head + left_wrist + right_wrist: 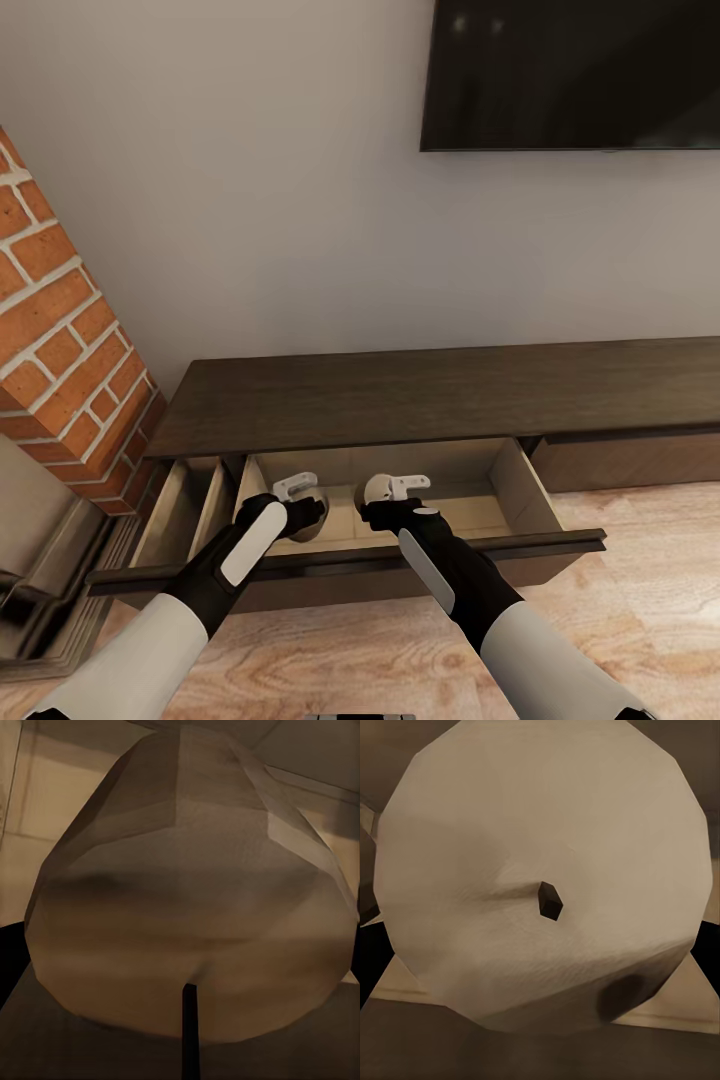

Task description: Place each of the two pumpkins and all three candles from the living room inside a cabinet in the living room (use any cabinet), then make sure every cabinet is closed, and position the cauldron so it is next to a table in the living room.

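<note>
both arms are reaching into the open drawer [520,490] of the long, low dark-brown cabinet [420,400] under the wall tv [570,75]. the left gripper [300,500] is carrying a candle [187,892], seen side-on and very close in the left wrist view; the right gripper [392,492] is carrying another candle [540,870], its pale flat top and dark wick facing that camera. each seems to be clamped on its candle, though the fingers themselves are hidden. both candles are hanging just over the pale drawer floor, near each other. my worry: letting go while tilted could be sending a candle rolling, and the wrists withdrawing may be knocking the drawer front [350,568] or each other.
</note>
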